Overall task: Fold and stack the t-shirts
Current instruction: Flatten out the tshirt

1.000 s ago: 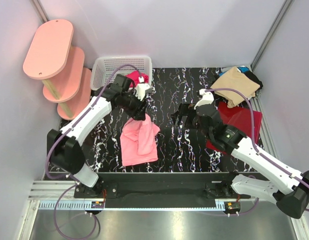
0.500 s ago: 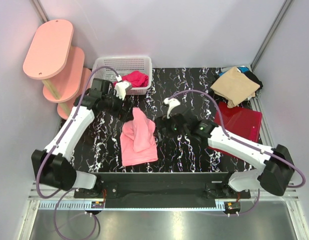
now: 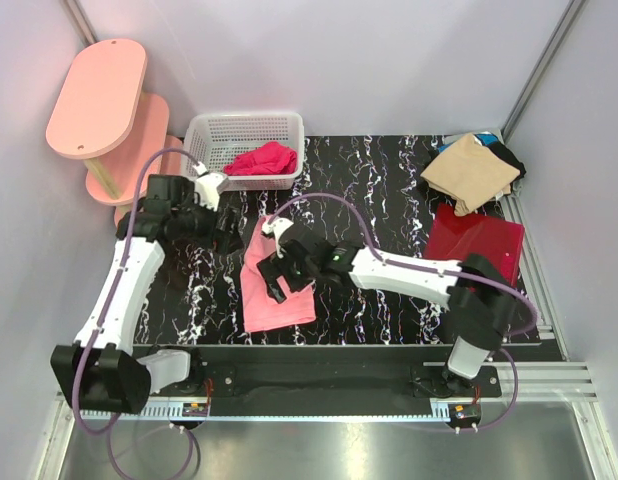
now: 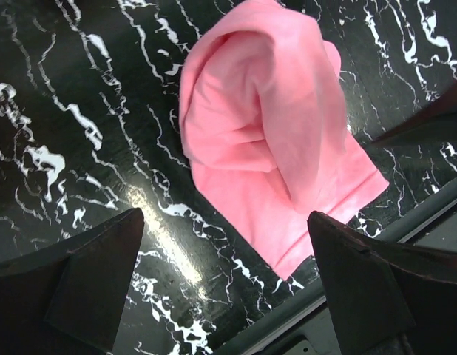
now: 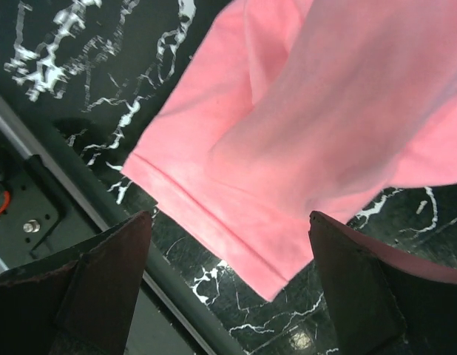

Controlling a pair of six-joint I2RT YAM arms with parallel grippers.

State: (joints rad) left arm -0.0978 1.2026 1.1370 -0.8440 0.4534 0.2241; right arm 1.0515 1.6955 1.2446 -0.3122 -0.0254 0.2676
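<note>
The salmon-pink cloth t-shirt [image 3: 274,305] lay with its long axis far-to-near, directly under the right claw [image 3: 281,278]. The left claw [image 3: 229,228] stood beside it. Both claws were spread apart.

We record both arms [image 3: 124,290]: white shells, black joints, purple cables [image 3: 319,197]. Left end effector [image 4: 228,296] and right end effector [image 5: 228,288] carry dark fingers [image 4: 80,274].

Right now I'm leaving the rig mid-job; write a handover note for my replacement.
Left pincer: open, empty, beside the pink shirt.
Right pincer: open, empty, over it.
Shirts: pink one bunched mid-table; dark red shirt flat at right; tan shirt on black cloth, far corner; red cloth in basket.
Done: dark red looks folded.
Left: finish pink fold, stack all.
</note>
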